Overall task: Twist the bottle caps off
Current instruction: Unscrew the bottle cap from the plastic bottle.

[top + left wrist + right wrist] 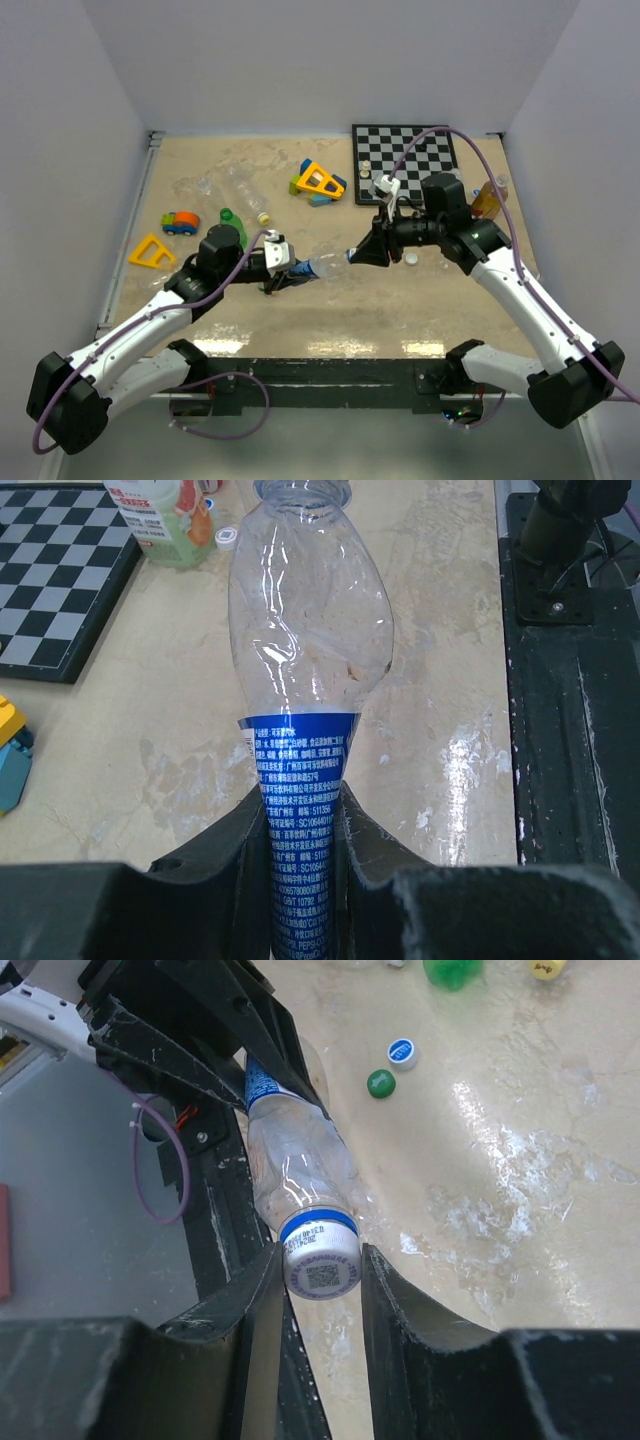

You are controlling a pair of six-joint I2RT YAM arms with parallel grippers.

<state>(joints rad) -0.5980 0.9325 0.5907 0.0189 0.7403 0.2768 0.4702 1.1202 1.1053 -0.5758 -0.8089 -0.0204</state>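
Observation:
A crushed clear bottle (310,620) with a blue label is held level above the table between the two arms (325,266). My left gripper (305,820) is shut on its labelled lower part, which is squeezed flat between the fingers. The bottle cap (321,1265), white with a blue ring and a printed code, points at the right wrist camera. My right gripper (318,1278) is shut around it, one finger on each side of the cap. From above, the right gripper (352,256) meets the bottle's neck end.
Loose caps lie on the table: one blue and white (402,1052), one green (380,1083). A green bottle (228,216) and a clear bottle (245,190) lie at the back left. A chessboard (405,160), toy blocks (318,182) and an orange bottle (488,200) stand behind.

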